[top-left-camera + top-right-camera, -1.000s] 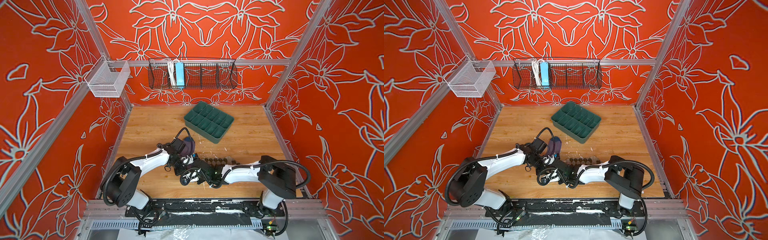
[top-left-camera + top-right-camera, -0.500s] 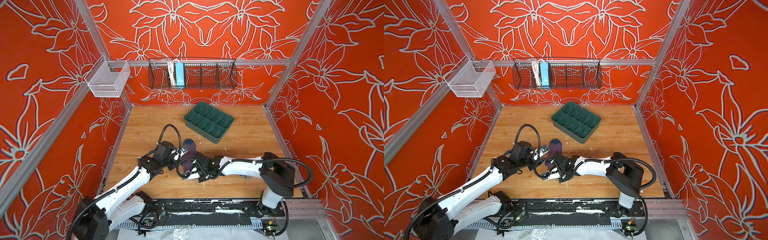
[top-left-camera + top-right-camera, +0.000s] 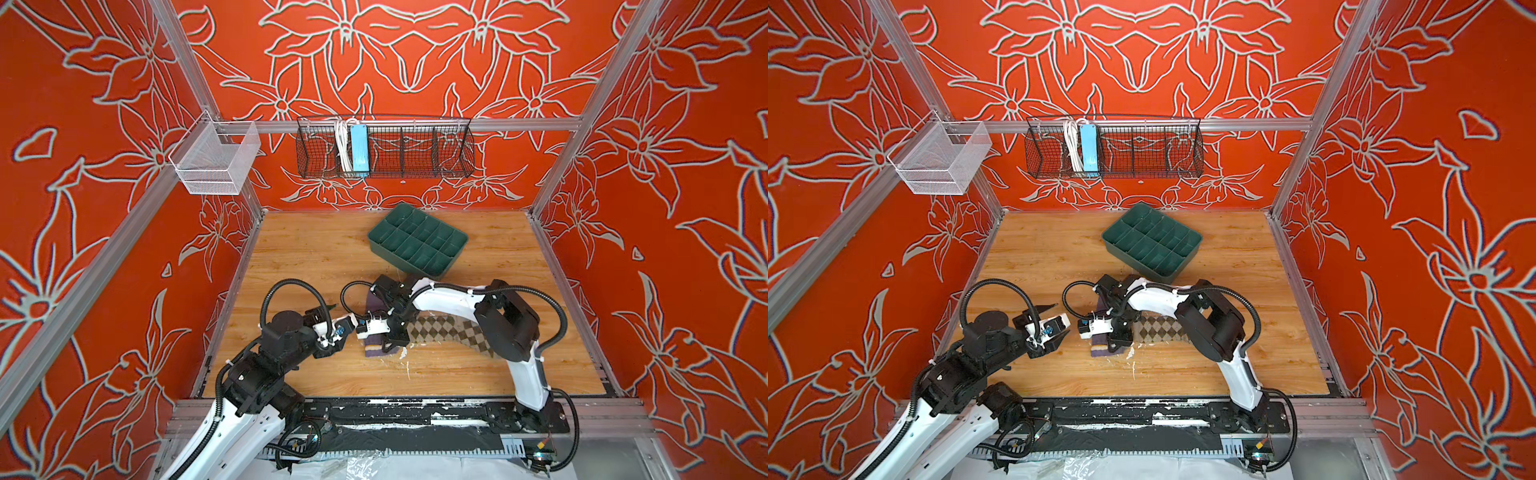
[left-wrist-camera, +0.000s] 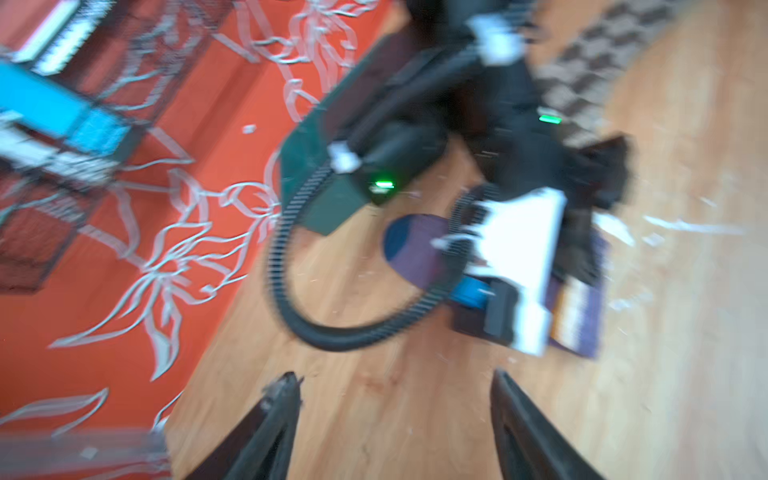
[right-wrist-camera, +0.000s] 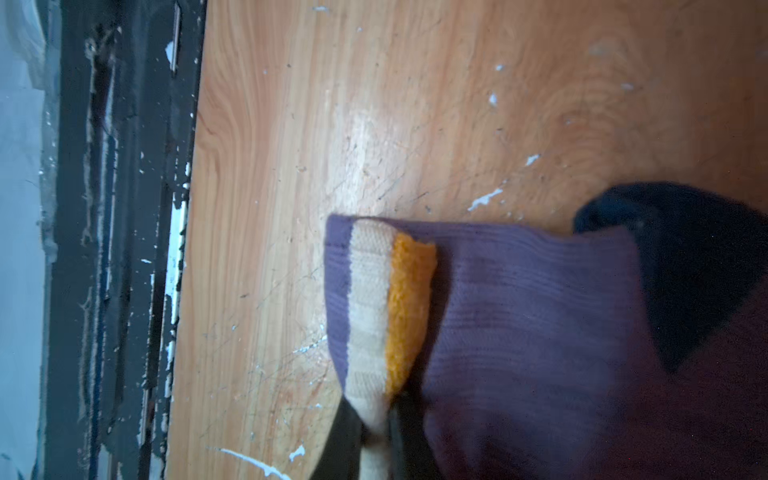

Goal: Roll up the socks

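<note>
Purple sock point(image 3: 376, 347) lies on the wooden counter point(image 3: 316, 257), near the green tray point(image 3: 417, 240), mostly hidden beneath the right claw point(image 3: 392, 338). Left wrist view, blurred: left claw point(image 4: 397, 384) gapes empty. Right wrist view: right claw point(image 5: 374, 432) pinches the sock's cuff point(image 5: 388, 299). No writing is legible.

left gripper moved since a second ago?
Yes. The left gripper pulled back from the purple sock, toward the left wall and away from the green tray.
</note>
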You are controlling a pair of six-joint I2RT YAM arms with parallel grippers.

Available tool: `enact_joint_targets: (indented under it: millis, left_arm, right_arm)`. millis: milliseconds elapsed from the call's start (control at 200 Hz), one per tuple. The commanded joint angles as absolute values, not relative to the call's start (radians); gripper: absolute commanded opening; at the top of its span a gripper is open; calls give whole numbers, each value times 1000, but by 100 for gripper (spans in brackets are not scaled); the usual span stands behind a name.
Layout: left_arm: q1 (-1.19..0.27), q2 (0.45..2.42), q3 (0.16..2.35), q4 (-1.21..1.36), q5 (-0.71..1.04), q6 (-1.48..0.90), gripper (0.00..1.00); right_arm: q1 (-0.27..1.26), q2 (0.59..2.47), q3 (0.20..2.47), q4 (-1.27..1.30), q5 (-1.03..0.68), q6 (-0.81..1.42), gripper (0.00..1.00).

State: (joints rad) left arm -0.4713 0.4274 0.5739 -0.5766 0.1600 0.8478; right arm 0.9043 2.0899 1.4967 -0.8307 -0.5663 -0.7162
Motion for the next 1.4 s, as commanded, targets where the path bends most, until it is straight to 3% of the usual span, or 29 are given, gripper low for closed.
enact_joint_targets:
  millis: [0,160,450,921,1036,1221,1286,1396]
  left_arm:
    - [-480,469,575,-700,280,974,70]
    - [-561,536,512,-608,213,991,69]
    - [-882,833,405,-331,-9,841,64]
    - [-906,1210,430,-63,-154,724,58]
    - [-911,1249,434,-55,-136,721,43]
    - [-913,1309,455,-90,-119,718,0]
    - [-913,1318,454,-95,-126,718,0]
    - [-913,1307,448,-108,-137,732,0]
  right_arm:
    - [893,2161,1537,-932,-542,-692,0]
    - [881,2203,1584,-921,-529,-678,1]
    - [866,2264,1632,-924,-543,-673,3]
    - [848,2257,1606,-915,-637,-699,3]
    - [839,2247,1602,-911,-656,-698,3]
    - [805,2179,1552,-836,-676,-648,3]
    - [785,2125,1503,-778,-688,-612,3]
    - [747,1998,1386,-659,-724,-552,13]
